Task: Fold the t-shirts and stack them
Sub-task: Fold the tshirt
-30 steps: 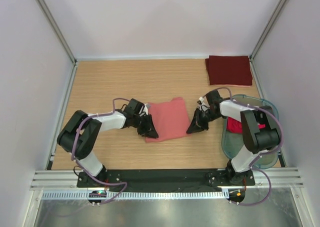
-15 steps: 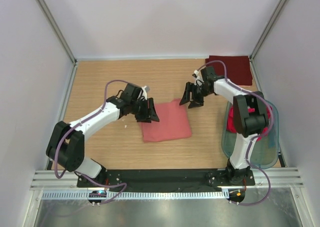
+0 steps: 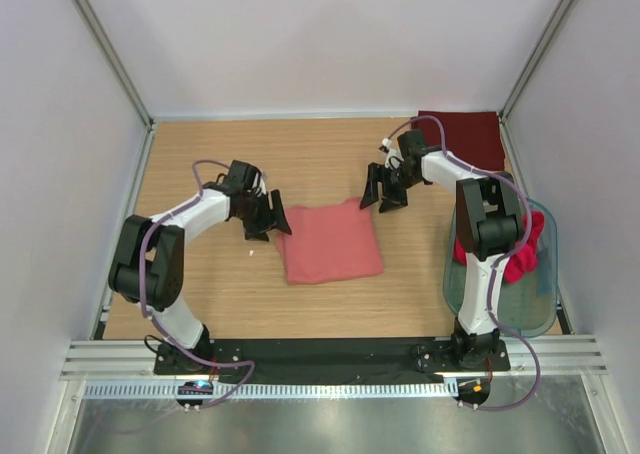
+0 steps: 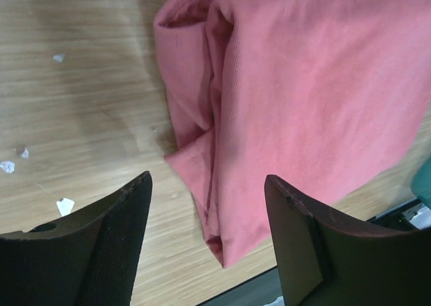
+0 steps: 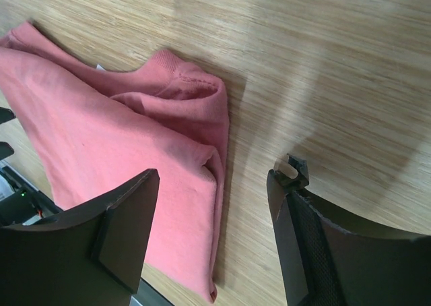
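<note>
A salmon-pink t-shirt (image 3: 330, 242) lies folded into a rough square in the middle of the table; it also fills the left wrist view (image 4: 303, 97) and the left of the right wrist view (image 5: 114, 151). My left gripper (image 3: 272, 224) hovers open just off its left edge. My right gripper (image 3: 384, 194) stands open by its far right corner. Neither holds cloth. A dark maroon t-shirt (image 3: 462, 140) lies folded at the back right corner. Brighter red t-shirts (image 3: 520, 259) sit bunched in the tub (image 3: 535, 304).
The translucent greenish tub stands at the right edge beside the right arm's base. Small white scraps (image 4: 64, 205) dot the wood left of the pink shirt. White walls enclose the table on three sides.
Both grippers let go of the pink shirt and opened. The shirt's fold was carried over and now lies flat. The left gripper drew back left; the right moved back to the far corner.
</note>
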